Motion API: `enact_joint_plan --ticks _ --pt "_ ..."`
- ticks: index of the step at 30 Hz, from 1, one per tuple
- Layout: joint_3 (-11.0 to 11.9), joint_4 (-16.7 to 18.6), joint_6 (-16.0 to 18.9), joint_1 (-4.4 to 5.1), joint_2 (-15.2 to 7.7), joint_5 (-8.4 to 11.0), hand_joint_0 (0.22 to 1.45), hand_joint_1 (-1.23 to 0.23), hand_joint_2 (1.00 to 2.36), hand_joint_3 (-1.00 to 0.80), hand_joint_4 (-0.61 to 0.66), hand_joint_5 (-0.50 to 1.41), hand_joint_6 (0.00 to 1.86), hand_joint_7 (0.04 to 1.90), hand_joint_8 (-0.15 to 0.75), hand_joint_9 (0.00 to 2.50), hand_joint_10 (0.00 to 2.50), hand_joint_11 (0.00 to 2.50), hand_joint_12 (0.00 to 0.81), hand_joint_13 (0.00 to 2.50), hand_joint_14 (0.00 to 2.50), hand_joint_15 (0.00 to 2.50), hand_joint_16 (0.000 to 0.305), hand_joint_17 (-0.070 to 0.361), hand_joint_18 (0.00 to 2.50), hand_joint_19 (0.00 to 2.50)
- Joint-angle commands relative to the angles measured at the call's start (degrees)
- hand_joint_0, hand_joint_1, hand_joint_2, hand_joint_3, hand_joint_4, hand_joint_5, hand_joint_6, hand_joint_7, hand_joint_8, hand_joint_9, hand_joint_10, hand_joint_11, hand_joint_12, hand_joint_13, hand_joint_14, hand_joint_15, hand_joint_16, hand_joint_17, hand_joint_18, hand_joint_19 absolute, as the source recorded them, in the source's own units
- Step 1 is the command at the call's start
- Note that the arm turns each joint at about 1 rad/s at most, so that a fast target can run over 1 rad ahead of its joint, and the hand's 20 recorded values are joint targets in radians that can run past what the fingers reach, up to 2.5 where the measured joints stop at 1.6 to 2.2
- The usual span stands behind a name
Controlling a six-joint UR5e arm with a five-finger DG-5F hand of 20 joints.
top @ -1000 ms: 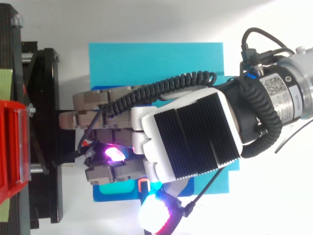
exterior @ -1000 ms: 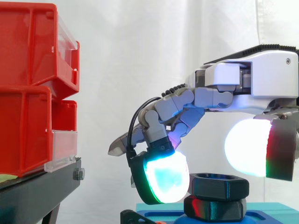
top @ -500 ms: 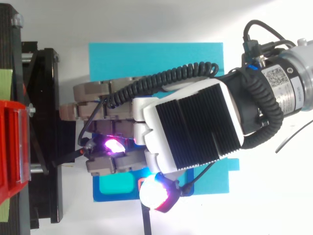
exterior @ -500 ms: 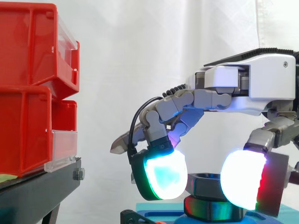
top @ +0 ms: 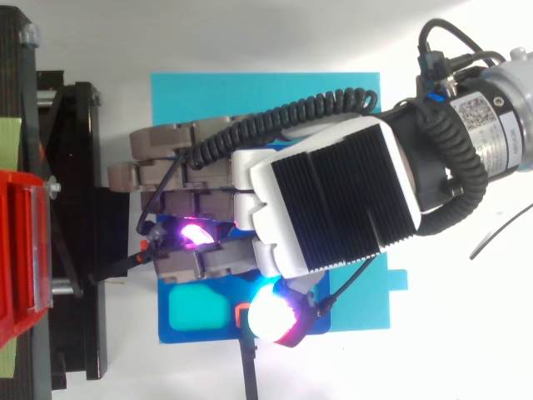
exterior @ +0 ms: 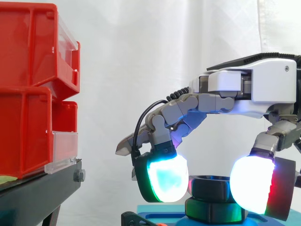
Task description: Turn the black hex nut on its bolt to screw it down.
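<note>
"The black hex nut was seen where?"

"It was seen low in the side view, seated level on top of a second, wider black hex piece. That piece was carried by a blue base. The nut was placed near the middle of the base."

"And how was the hand found?"

"It was reached in from the right, palm down, above the nut. The fingers were curled downward and the nut was pinched. A cyan pad was set against the nut's left side, and a white pad was pressed to its right side, with part of the nut covered by it. From above, the nut was hidden under the hand's back. The white pad was seen there over the base's edge nearest the bottom of that view."

"What else was noted?"

"Red bins were stacked on the stand, well apart from the hand. A white curtain was hung behind everything."
</note>
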Motion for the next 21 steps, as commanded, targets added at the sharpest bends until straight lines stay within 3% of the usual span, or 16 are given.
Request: enact_joint_plan --ticks 1,13,18,21 --pt "0.0 0.1 -0.1 -0.21 0.0 -0.24 0.35 -0.49 1.00 -0.50 0.30 -0.08 0.50 1.24 0.303 0.69 0.00 0.00 0.407 0.42 0.00 0.00 0.069 0.154 0.38 0.26" --pt "0.0 0.3 -0.1 -0.56 0.0 -0.33 0.32 -0.50 1.00 -0.50 0.32 -0.10 0.50 1.11 0.308 0.66 0.00 0.00 0.419 0.41 0.00 0.00 0.071 0.160 0.36 0.27" --pt "0.0 0.2 -0.1 -0.56 0.0 -0.51 0.30 -0.44 1.00 -0.50 0.33 -0.11 0.50 1.02 0.314 0.65 0.00 0.00 0.436 0.40 0.00 0.00 0.075 0.168 0.36 0.27" --pt "0.0 0.2 -0.1 -0.56 0.0 -0.77 0.29 -0.37 1.00 -0.50 0.33 -0.10 0.50 1.07 0.320 0.65 0.00 0.00 0.439 0.39 0.00 0.00 0.075 0.170 0.36 0.27"
